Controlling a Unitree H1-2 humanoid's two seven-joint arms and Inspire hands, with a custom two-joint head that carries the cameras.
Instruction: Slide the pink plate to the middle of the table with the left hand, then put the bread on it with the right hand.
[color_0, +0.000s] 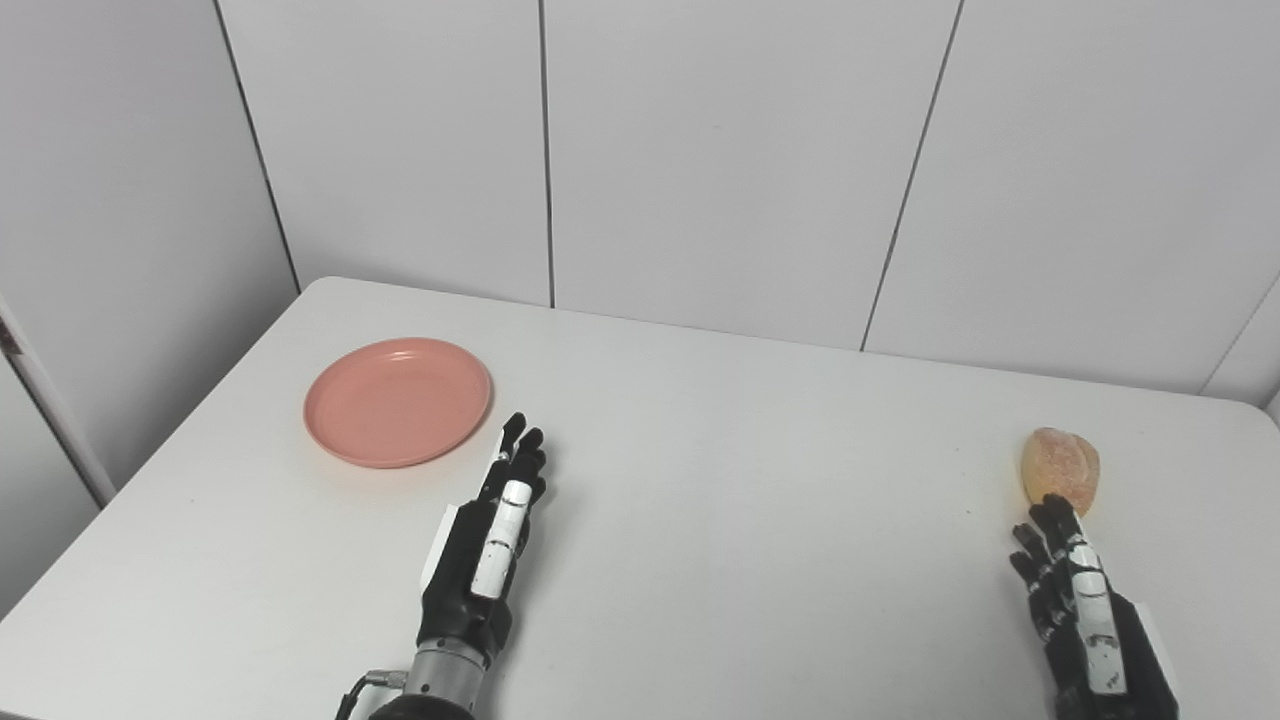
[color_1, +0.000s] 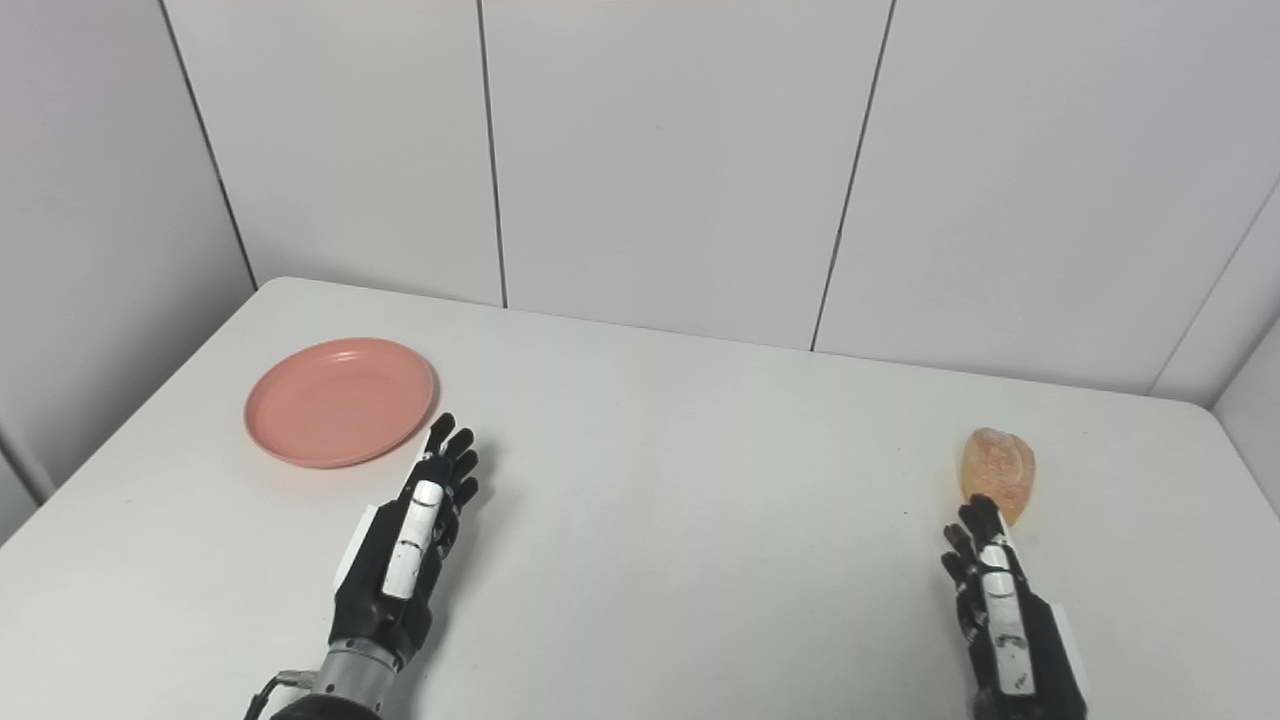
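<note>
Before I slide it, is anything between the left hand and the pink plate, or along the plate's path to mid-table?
Nothing visible. The left hand sits beside the pink plate, and the table toward the middle is bare.

The table (color_0: 700, 520) is white and smooth, with round corners. It stands close to a pale wall.

A pink plate (color_0: 398, 402) lies flat on the table, on the left side and toward the back. It has nothing in it. It is round, with a low rim.

A piece of bread (color_0: 1060, 470) lies on the table far over on the right side, close to the right edge. It is golden brown and lumpy. The plate and the bread are well apart, with bare white table between them.
</note>
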